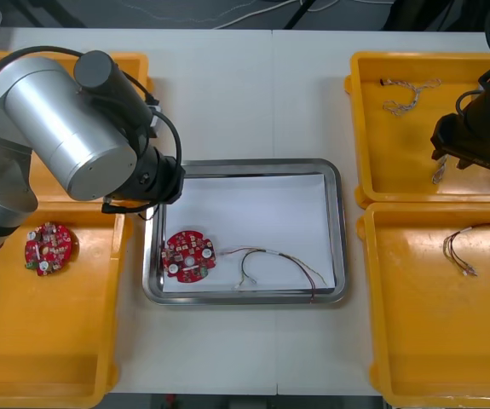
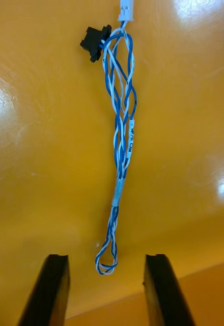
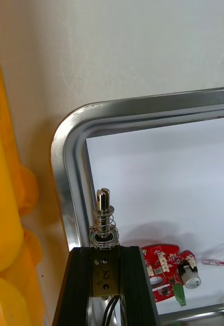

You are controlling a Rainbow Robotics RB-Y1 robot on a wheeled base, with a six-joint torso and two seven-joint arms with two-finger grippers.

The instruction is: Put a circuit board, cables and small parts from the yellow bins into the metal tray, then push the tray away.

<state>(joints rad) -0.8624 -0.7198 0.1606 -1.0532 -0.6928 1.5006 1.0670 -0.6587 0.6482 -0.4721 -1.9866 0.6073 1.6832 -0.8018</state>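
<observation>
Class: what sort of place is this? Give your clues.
Probably an electronics kitting bench: yellow bins flank a metal tray holding a red circuit board; the left gripper holds a small metal part at its rim, the open right gripper hovers over a blue and white cable.

The light is bright and even, and it comes from above. The table (image 1: 227,94) looks almost white. On the floor of the yellow bin (image 2: 51,153) there are white shiny spots of glare, far ahead of the right gripper (image 2: 107,257) and out past each of its fingers (image 2: 51,290). The twisted blue and white cable (image 2: 122,147) lying ahead of those fingers makes hardly any shadow. Just past the left gripper (image 3: 106,249), the rim of the metal tray (image 3: 142,109) gleams with light and dark streaks. The small metal part (image 3: 105,214) in that gripper glints too. A soft grey shadow lies on the tray's white inside around the round red circuit board (image 3: 168,270).
</observation>
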